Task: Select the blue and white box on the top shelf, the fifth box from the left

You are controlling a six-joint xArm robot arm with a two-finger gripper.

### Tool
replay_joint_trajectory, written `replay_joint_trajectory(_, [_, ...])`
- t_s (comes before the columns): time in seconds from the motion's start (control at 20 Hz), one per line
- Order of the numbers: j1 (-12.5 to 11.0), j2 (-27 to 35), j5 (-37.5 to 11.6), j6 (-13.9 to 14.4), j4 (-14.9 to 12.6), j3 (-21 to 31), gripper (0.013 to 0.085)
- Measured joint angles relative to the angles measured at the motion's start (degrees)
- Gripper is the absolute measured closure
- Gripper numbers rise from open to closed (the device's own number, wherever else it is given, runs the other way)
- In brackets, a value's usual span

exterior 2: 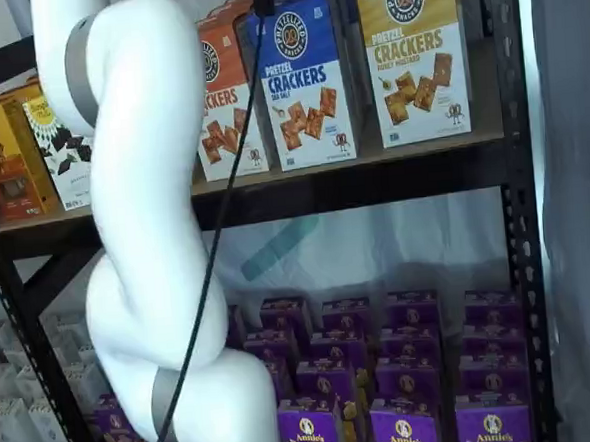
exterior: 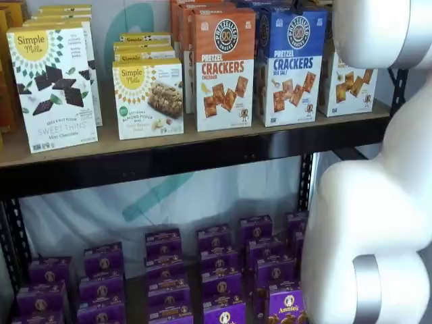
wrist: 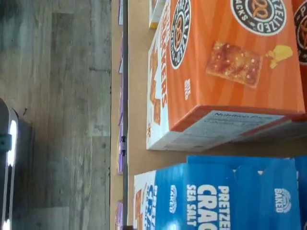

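Blue and white box (exterior: pixel 289 66) stands upright on the top shelf (exterior: pixel 202 150), front face out, near the board's front edge; seen in both shelf views. Just beside it on one side, an orange cheddar box (exterior: pixel 224 69) of the same size, on the other a yellow-topped cracker box (exterior 2: pixel 414 53). More boxes are stacked behind this front row. Wrist view looks down on the tan board with the blue box top (wrist: pixel 225 196) and the orange box (wrist: pixel 225 72) side by side, a narrow strip of board between them; grey plank floor (wrist: pixel 57 115) beyond the shelf rail. White arm (exterior 2: pixel 145 220) fills much of both shelf views, a black cable (exterior 2: pixel 216 246) hanging along it. The tool itself shows its dark end at the top edge of both shelf views, by the blue box; its jaws show as one narrow piece, nothing seen between them. Lower shelf holds rows of purple boxes (exterior: pixel 223 270).
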Motion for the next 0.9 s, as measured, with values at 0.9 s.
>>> replay_joint_trajectory(0.9, [2.46, -1.91, -4.65, -0.3, -4.18, 6.16, 0.013])
